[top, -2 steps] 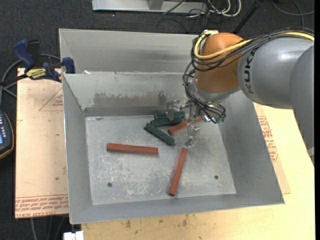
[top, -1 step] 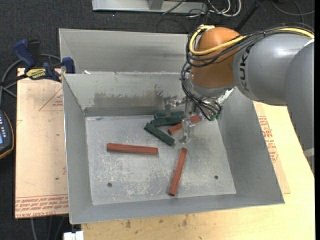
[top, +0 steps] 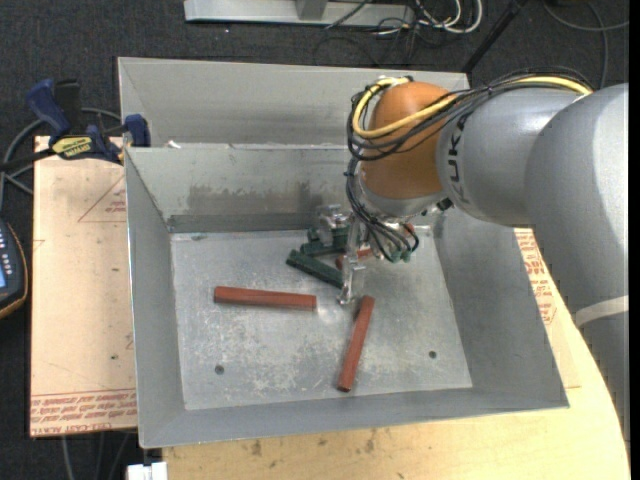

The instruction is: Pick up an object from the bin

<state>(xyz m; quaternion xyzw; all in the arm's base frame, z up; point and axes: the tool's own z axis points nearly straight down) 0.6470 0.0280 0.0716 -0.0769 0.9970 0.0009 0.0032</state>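
Red-brown flat stick (top: 265, 298): lies left of gripper (top: 348, 283).
Red-brown slanted stick (top: 354, 344): upper end just beside gripper.
Dark green piece (top: 316, 259): partly hidden under wrist.
Grip state: cannot tell.

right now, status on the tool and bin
Tool low in mid bin, beside dark green piece. Red-brown stick end right by it. Second stick lies left, apart.
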